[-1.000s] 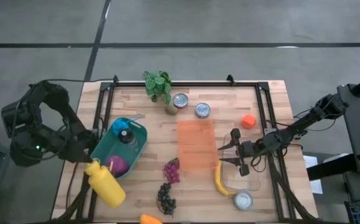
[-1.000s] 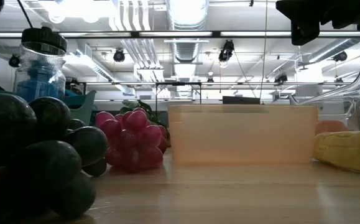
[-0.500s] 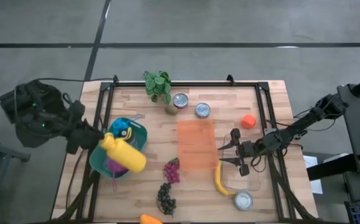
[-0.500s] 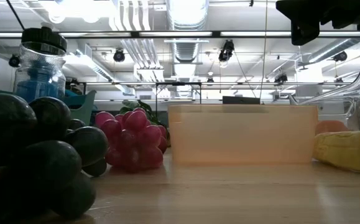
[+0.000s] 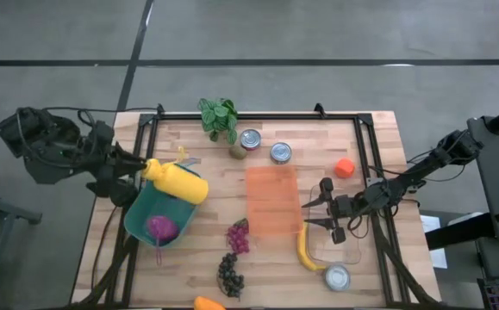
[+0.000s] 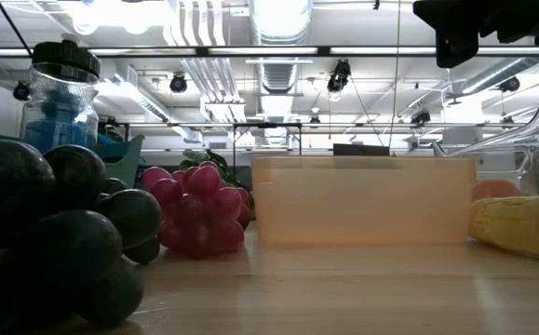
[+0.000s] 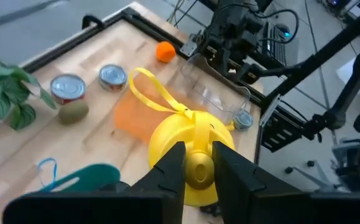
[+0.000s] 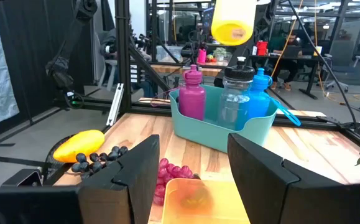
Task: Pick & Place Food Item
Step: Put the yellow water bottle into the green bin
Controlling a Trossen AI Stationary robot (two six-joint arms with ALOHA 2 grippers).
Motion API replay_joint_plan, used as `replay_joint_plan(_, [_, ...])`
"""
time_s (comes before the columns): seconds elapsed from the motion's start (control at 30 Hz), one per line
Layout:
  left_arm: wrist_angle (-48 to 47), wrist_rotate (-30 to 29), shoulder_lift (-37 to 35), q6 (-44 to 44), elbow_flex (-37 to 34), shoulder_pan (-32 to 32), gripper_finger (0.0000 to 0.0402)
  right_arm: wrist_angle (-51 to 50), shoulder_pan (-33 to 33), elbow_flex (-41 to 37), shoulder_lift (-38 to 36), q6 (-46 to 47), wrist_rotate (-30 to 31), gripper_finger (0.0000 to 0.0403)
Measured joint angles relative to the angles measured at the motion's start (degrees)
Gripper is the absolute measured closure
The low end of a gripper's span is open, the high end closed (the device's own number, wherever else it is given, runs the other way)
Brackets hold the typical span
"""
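My left gripper (image 5: 139, 170) is shut on a yellow bottle (image 5: 178, 183), which lies about level in the air over the far part of a teal bin (image 5: 142, 226) at the table's left. The bottle's base shows high in the right wrist view (image 8: 232, 23). The bin (image 8: 229, 127) holds a magenta bottle (image 8: 192, 93), a clear black-capped bottle (image 8: 232, 96) and a blue one (image 8: 260, 93). My right gripper (image 5: 325, 212) is open and empty at the table's right, beside a banana (image 5: 305, 250). My left gripper pinches the yellow bottle's cap end (image 7: 198, 172) between its two fingers (image 7: 169, 169), coming from the table's left. The bottle sticks out past the fingers toward the table's right, lifted clear above the bin. Its yellow strap loop (image 7: 152, 94) stands out from the top.
An orange translucent box (image 5: 271, 200) lies mid-table, with red grapes (image 5: 239, 237) and dark grapes (image 5: 230, 274) near it. A plant (image 5: 219, 117), two cans (image 5: 265, 146) and a small orange thing (image 5: 344, 167) stand toward the far edge. A clear container (image 5: 342, 245) sits by the banana.
My left gripper has swung with the yellow bottle from beside the bin's near left corner toward the far edge, over the bin. The bottle has turned about, so its base now points toward the table's right. It stays clear of the table.
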Motion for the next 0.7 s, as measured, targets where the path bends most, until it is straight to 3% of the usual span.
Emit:
replay_joint_plan(0.17, [0.0, 6.3, 0.4, -1.3, 0.0, 0.0, 0.0335, 0.0, 0.0, 0.0, 0.0, 0.0, 0.0, 0.0214])
replay_joint_plan(0.47, [0.0, 7.1, 2.7, 1.3, -3.8, 0.0, 0.0335, 0.0, 0.0, 0.0, 0.0, 0.0, 0.0, 0.0214])
replay_joint_plan(0.7, [0.0, 12.4, 6.5, 7.5, -6.2, 0.0, 0.0335, 0.0, 0.0, 0.0, 0.0, 0.0, 0.0, 0.0214])
